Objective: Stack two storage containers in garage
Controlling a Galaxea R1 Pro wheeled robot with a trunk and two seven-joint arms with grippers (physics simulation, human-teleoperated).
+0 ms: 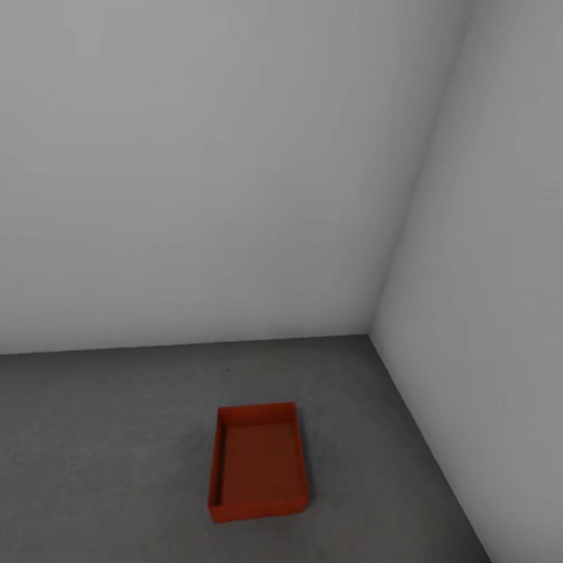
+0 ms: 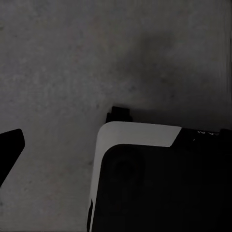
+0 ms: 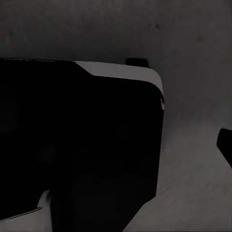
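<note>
One orange-red storage container (image 1: pixel 259 465) sits open side up and empty on the dark grey concrete floor (image 1: pixel 93 462) of the garage, near the corner of two white walls. Nothing is stacked on it. In the left wrist view my left gripper (image 2: pixel 116 152) hangs low over the floor, with one dark fingertip (image 2: pixel 10 147) at the picture's edge and nothing held. The right wrist view shows my right gripper (image 3: pixel 116 145) the same way, one fingertip (image 3: pixel 225 144) at the edge over bare concrete.
The back wall (image 1: pixel 196 163) and the right wall (image 1: pixel 495 266) meet in a corner just beyond the container. My own black and white base (image 2: pixel 159 183) (image 3: pixel 77 145) shows beside each gripper in the wrist views.
</note>
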